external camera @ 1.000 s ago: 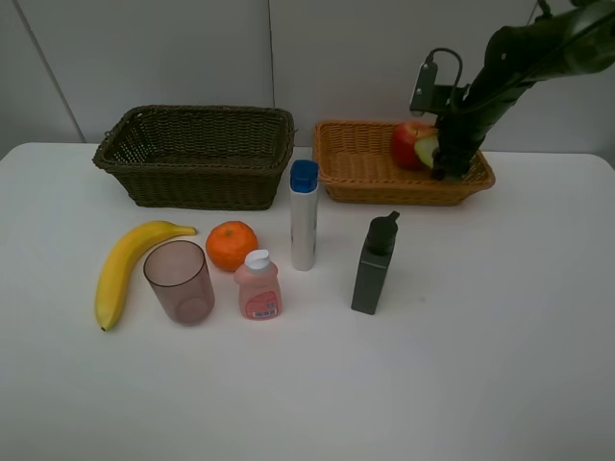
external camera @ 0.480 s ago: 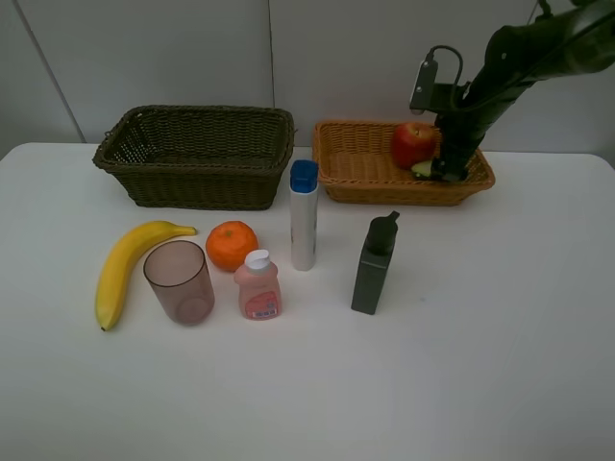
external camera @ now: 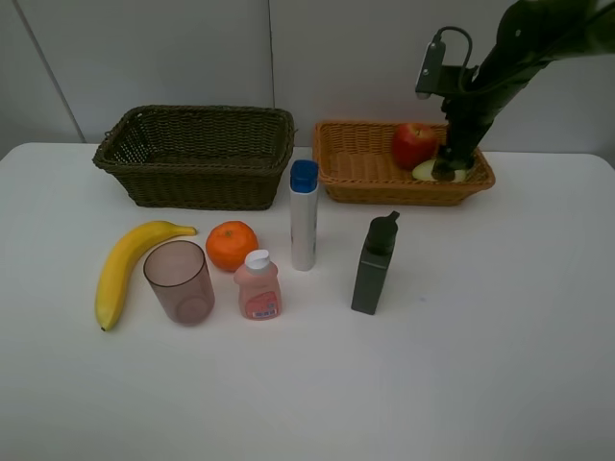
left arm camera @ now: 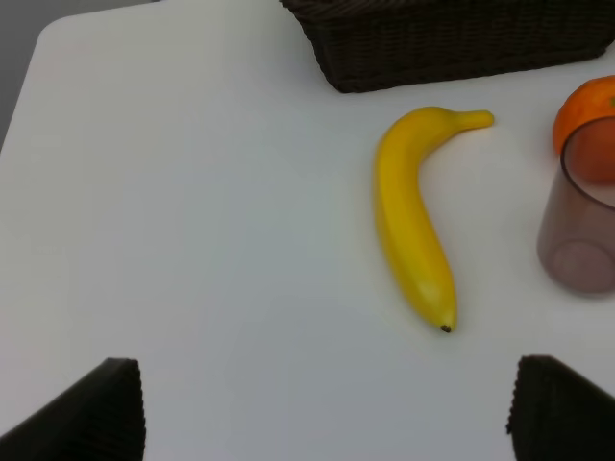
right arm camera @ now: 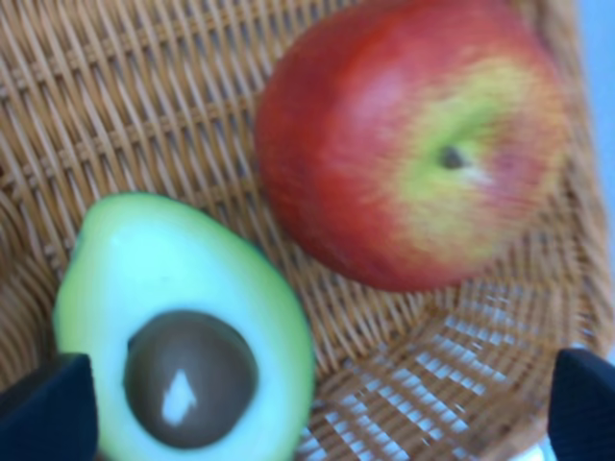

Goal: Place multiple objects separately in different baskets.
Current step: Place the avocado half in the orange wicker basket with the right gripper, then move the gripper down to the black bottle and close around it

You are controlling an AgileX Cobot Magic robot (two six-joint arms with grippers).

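**Exterior high view.** The right arm comes in from the upper right and bends steeply down into the orange-tan basket (external camera: 370,192). Its wrist slants down, and the right gripper (external camera: 449,169) is low over the basket's right end. From here I cannot tell how far its jaws stand apart. The avocado half (external camera: 425,171) lies on the basket floor just beside the gripper tip, and the red apple (external camera: 413,144) sits close behind it. The dark brown-green basket (external camera: 197,182) stands to the left of the orange-tan one. The other things are on the white table (external camera: 480,365):
- the banana (external camera: 130,269)
- the translucent pinkish cup (external camera: 179,280)
- the orange (external camera: 232,245)
- the small pink bottle (external camera: 258,286)
- the white blue-capped tube (external camera: 304,216), upright
- the dark green bottle (external camera: 374,264), upright

The left arm is out of frame.

**Left wrist view.** The left gripper (left arm camera: 327,423) hangs above bare table with its jaws wide apart and nothing between them. Only the two dark fingertips (left arm camera: 96,413) show. The banana (left arm camera: 413,221) lies ahead of it, with the cup (left arm camera: 581,221) beside the banana. The orange (left arm camera: 588,115) is partly hidden behind the cup's rim, and the dark basket's (left arm camera: 452,38) wall runs beyond them.

**Right wrist view.** The right gripper (right arm camera: 312,413) looks down at a slant into the orange-tan basket (right arm camera: 144,96) with its jaws spread wide and gripping nothing. The avocado half (right arm camera: 183,336) lies cut face up, pit showing, close to one fingertip (right arm camera: 43,408). Whether it touches that fingertip I cannot tell. The apple (right arm camera: 413,144) rests on the weave just beside the avocado.
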